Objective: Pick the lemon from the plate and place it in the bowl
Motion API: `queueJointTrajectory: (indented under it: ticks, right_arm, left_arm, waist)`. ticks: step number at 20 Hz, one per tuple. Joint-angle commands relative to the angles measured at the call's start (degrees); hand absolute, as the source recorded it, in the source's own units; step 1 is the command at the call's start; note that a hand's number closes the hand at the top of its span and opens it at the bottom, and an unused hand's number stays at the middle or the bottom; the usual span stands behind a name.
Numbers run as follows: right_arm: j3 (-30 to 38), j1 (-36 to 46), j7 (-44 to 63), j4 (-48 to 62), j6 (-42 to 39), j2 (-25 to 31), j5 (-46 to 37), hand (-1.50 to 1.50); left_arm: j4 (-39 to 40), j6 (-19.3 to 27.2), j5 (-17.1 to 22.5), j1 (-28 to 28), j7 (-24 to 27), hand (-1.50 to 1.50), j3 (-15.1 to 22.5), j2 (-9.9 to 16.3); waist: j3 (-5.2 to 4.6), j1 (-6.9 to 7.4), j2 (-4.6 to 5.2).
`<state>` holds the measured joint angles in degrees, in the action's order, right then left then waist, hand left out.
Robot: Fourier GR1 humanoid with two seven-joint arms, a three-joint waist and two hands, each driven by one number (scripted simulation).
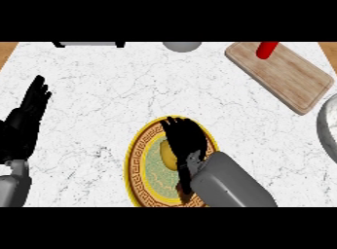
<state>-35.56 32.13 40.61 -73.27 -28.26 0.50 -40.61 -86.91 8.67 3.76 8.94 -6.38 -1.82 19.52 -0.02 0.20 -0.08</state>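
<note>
- Right hand is over the plate, fingers pointing toward the far edge of the counter and lying across the lemon.
- Can't tell whether the fingers curl round the lemon or just rest on it; they cover most of it, and only a yellow sliver shows at the hand's left side.
- The lemon is on the plate, near the middle of the green centre, under the right hand.
- The plate has a yellow rim and a brown patterned band, and sits at the near-centre of the white marble counter. The grey right forearm covers its lower right part.
- The bowl, grey metal, sits at the right edge of the view, partly cut off, well apart from the plate.
- Left hand rests open at the left edge, fingers straight and pointing up, holding nothing.
- A wooden cutting board lies far right, tilted diagonally, with a red object on its far end.
- A grey round object sits at the far edge, cut off, and a dark-edged item far left is too cropped to identify.
</note>
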Motion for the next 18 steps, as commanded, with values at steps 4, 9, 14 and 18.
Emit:
queueJointTrajectory:
  ticks: [4,9,14,18]
  right_arm:
    - [1.95,3.28,-4.01,8.68,2.88,-0.48,1.04,-1.50]
    - [-2.83,4.86,-7.86,11.89,6.04,-0.49,4.81,1.50]
    - [-6.16,3.82,-11.00,15.92,13.70,-0.49,6.00,1.50]
    - [-9.73,9.52,-9.20,21.12,18.15,-0.48,11.15,1.50]
  left_arm:
    - [0.95,-3.09,0.24,0.10,1.25,0.00,-3.18,-0.12]
    - [-4.86,-0.47,-2.29,0.30,-5.53,0.00,-0.46,-2.20]
    - [-3.59,-3.81,-0.67,-1.91,-2.12,0.00,-2.97,-1.80]
    - [0.45,-1.87,-4.47,-1.54,2.82,0.00,-0.68,-4.80]
  waist:
    - [0.02,0.26,0.15]
    - [0.05,0.48,0.15]
    - [0.03,0.54,0.13]
    - [0.03,1.22,0.28]
